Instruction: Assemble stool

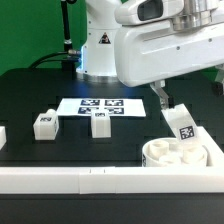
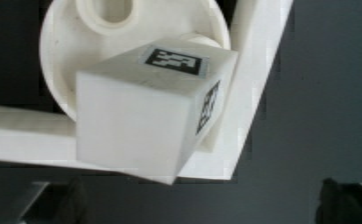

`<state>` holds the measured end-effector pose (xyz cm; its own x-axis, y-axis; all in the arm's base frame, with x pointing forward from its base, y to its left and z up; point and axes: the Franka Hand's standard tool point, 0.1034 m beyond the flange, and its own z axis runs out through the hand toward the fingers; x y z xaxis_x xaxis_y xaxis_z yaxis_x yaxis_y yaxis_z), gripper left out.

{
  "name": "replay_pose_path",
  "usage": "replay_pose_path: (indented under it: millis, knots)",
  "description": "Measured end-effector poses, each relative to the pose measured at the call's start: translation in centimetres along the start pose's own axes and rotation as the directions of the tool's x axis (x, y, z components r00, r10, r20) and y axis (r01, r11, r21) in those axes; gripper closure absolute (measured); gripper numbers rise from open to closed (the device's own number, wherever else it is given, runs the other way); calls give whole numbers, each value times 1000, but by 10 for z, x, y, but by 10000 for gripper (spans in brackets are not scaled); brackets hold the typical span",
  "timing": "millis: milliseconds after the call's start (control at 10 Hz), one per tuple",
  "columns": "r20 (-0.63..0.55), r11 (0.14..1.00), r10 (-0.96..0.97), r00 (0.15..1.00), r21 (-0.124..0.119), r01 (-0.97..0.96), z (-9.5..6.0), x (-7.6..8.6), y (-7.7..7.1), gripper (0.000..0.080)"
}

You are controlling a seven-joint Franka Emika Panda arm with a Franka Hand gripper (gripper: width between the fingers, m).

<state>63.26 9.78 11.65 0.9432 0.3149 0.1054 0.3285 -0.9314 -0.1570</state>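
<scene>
At the exterior view's far left edge, a white block point(image 1: 2, 137) is only partly in frame on the black counter point(image 1: 120, 140); what it is cannot be told. Right of it a small white stool leg point(image 1: 44, 123) stands on the counter, a dark square tag on its top. Further right a second leg point(image 1: 99, 122) stands just in front of the marker board point(image 1: 100, 105), which lies flat with its printed tags up. Behind the board rises the white base of the arm point(image 1: 98, 50).

Along the front runs a long white border rail point(image 1: 70, 178), which meets another rail point(image 1: 215, 150) at the exterior view's right to form a corner. In that corner lies the round seat point(image 1: 168, 153), its holes facing up, close against both rails. A third leg point(image 1: 184, 124) is tilted over the seat's far right side, its tagged face showing and its lower end at the seat's rim.

The wrist view shows the same leg point(image 2: 146, 120) from close above, leaning across the seat point(image 2: 133, 40) and the rail corner point(image 2: 36, 135), with a tag on its upper end and another on its side.

The gripper point(image 1: 162, 95) hangs just above and slightly right of the tilted leg, its fingers spread apart and holding nothing; one dark finger point(image 1: 158, 97) is visible beside the leg's top without clearly touching it.
</scene>
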Motion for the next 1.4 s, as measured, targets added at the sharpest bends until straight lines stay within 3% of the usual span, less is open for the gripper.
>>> replay_pose_path:
  millis: [100, 200, 300, 600, 800, 1000, 1200, 1400]
  knots:
    - [2, 993, -121, 993, -11, 121, 0, 0, 1, 151]
    - [8, 938, -342, 940, -48, 342, -2, 3, 5, 151]
    - [28, 846, -529, 848, -56, 529, -3, 3, 7, 151]
    - [56, 657, -752, 657, -28, 754, 5, -6, 8, 151]
    - [67, 569, -820, 569, -26, 822, 4, -6, 12, 151]
    - [68, 572, -817, 572, -24, 820, 6, -7, 12, 151]
    - [82, 572, -817, 571, -12, 820, 19, -10, 6, 151]
    - [74, 589, -805, 588, -18, 808, 33, -10, 2, 151]
